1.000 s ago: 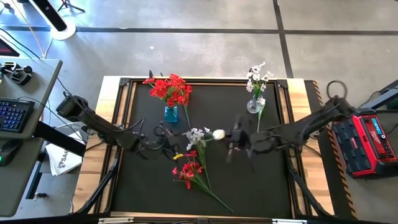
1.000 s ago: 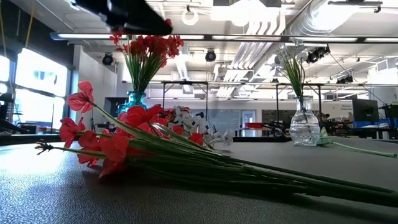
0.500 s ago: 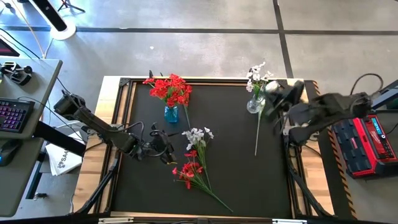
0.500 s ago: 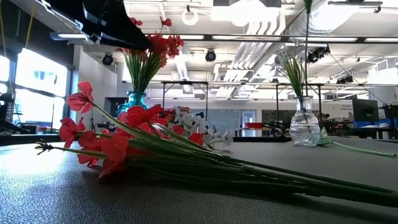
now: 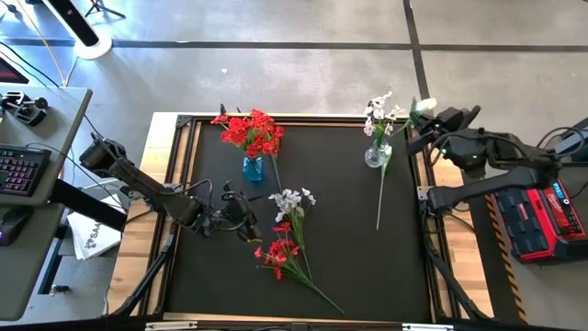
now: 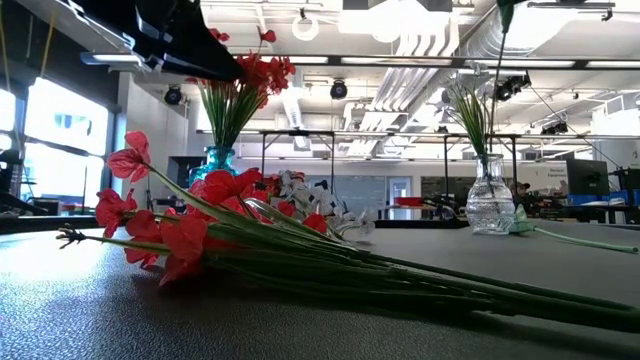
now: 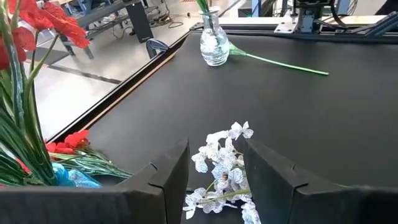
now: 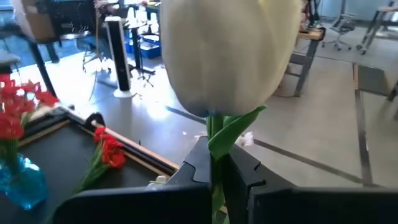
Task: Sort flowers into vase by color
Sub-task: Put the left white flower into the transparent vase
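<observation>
My right gripper (image 5: 432, 114) is high over the table's far right corner, shut on a white tulip (image 8: 229, 50); its thin stem (image 6: 497, 45) hangs above the clear vase (image 5: 375, 154), which holds white sprigs (image 5: 379, 112). The blue vase (image 5: 253, 168) at the far left holds red flowers (image 5: 250, 131). A pile of red and white sprigs (image 5: 285, 246) lies flat mid-table. My left gripper (image 5: 248, 221) is open just left of the pile; in its wrist view its fingers stand either side of the white blossoms (image 7: 221, 165), not touching them. My right gripper pinches the tulip's green stem (image 8: 214, 140) just below the bloom, between its two fingers (image 8: 199, 163). The bloom stands out past the fingertips. The flower is lifted clear of the table, and its stem hangs down toward the clear vase's mouth.
A loose green stem (image 5: 380, 198) lies on the mat, running from the clear vase's foot toward the near edge. A raised frame (image 5: 184, 184) borders the black mat. A desk with a keyboard (image 5: 18, 170) stands left of the table, a red box (image 5: 542, 216) to its right.
My right gripper has carried the white tulip from the table's middle up and toward the far right corner, turning on the way; the tulip's stem now hangs over the clear vase. My left gripper has drawn back slightly toward the left edge.
</observation>
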`<state>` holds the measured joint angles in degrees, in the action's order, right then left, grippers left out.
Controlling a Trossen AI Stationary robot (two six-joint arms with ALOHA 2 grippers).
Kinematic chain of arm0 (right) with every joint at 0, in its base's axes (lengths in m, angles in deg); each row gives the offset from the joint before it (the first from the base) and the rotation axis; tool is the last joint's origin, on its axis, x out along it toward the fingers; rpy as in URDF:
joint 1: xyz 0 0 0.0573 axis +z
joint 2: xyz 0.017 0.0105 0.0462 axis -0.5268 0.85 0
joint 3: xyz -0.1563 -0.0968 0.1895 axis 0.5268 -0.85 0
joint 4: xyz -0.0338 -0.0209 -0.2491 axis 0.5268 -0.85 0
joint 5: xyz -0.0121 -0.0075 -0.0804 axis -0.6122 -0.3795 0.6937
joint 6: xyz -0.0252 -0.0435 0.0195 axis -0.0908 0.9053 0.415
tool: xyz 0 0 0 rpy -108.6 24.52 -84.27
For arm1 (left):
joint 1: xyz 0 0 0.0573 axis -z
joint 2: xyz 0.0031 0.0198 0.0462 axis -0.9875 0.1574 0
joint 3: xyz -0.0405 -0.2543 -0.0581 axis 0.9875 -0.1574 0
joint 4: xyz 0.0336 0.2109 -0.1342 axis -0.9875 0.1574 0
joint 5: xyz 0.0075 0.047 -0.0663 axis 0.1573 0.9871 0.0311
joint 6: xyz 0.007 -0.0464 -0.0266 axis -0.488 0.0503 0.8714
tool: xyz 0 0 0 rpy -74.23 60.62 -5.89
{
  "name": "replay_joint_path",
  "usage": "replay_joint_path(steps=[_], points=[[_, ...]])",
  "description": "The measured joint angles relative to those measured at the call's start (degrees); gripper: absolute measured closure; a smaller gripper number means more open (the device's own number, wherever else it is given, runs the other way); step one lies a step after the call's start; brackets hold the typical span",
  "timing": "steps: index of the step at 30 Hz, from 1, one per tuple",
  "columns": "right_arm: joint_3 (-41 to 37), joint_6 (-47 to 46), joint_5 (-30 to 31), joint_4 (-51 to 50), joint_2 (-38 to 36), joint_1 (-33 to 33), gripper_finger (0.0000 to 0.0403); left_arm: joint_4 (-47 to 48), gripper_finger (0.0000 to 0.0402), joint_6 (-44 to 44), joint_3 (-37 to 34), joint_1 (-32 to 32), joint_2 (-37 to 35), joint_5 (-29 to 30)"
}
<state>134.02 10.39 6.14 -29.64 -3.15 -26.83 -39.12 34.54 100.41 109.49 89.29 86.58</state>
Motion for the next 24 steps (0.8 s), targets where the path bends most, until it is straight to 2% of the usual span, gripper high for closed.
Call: replay_joint_path(steps=[7,24], points=[[-0.49,0.75,-3.1,0.42,3.82,-5.56,0.0403,0.0,0.0264,0.0,0.0,-0.03,0.0,-0.02],[-0.49,4.56,-19.77,-0.25,10.93,-25.91,0.0401,0.0,0.0264,1.06,0.0,-0.01,0.0,-0.09]])
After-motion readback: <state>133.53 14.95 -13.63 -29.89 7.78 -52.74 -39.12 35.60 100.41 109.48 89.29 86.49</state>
